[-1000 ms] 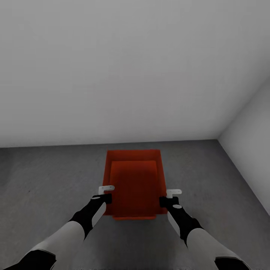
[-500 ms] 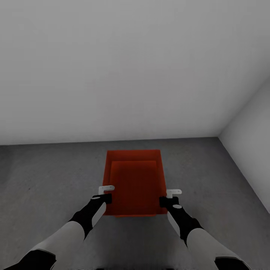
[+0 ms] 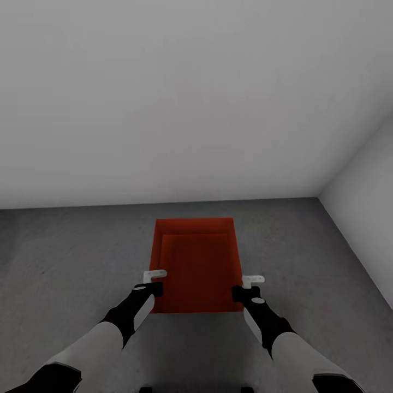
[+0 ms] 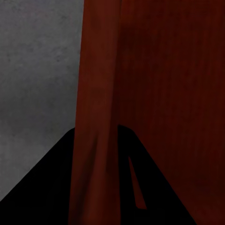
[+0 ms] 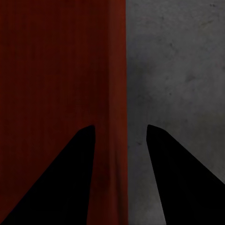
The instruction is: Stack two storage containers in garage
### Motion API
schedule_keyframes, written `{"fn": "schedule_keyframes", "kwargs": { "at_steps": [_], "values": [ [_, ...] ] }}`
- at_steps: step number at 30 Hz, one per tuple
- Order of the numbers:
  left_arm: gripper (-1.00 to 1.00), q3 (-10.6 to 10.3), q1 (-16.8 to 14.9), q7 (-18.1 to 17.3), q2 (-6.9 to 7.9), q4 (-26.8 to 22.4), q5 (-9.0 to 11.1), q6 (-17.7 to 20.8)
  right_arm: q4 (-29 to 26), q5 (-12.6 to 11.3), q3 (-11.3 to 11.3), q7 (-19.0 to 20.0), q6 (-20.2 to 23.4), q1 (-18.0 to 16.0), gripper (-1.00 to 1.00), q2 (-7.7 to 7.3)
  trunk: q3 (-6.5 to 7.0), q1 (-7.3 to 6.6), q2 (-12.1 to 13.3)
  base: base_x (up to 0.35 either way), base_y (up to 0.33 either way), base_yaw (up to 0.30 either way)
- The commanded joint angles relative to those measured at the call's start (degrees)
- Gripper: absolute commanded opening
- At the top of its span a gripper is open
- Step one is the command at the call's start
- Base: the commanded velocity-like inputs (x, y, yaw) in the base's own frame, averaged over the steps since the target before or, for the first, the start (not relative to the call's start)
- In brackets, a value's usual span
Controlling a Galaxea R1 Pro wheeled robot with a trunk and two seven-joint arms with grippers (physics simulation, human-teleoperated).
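Forward both arms reach, left claw (image 3: 154,285) and right claw (image 3: 244,289) each pinching storage container (image 3: 197,262) side walls

The upper storage container (image 3: 197,273), a red-orange open-top bin with straight walls, was held squarely over a second, alike container (image 3: 194,228), hidden beneath it. The lower one stood on the dark, speckled concrete floor (image 3: 71,256) of the garage, near a light-grey wall corner.

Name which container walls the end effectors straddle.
The two long side walls: left end effector on the container's left one, right end effector on its right. The short end walls are bare.
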Motion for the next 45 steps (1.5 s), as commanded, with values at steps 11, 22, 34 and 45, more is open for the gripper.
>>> {"fn": "schedule_keyframes", "kwargs": {
  "at_steps": [11,22,34,45],
  "values": [
    [-1.0,-0.05,-0.02,0.8,0.0,-0.25,-0.72,-4.37,0.04,0.62,-1.69,-1.78,0.16,-0.01,-1.0,0.07,-0.08,0.03,-0.09,0.0,0.0,0.0],
    [-1.0,-0.05,-0.01,0.8,-0.08,-0.16,-0.72,-4.3,0.04,0.62,-1.69,-1.81,0.14,-0.01,-1.0,0.07,-0.08,0.03,-0.09,0.0,0.0,0.0],
    [-1.0,0.03,-0.02,0.8,-0.08,-0.24,-0.66,-4.21,0.04,0.63,-1.69,-1.81,0.14,-0.01,-1.0,0.07,-1.16,1.34,-2.5,0.0,0.0,0.0],
    [-1.0,0.04,-0.02,0.8,-0.02,-0.17,-0.63,-4.21,0.04,0.62,-1.69,-1.81,0.14,-0.01,-1.0,0.07,-3.14,3.76,-6.91,0.0,0.0,0.0]
  ]
}}
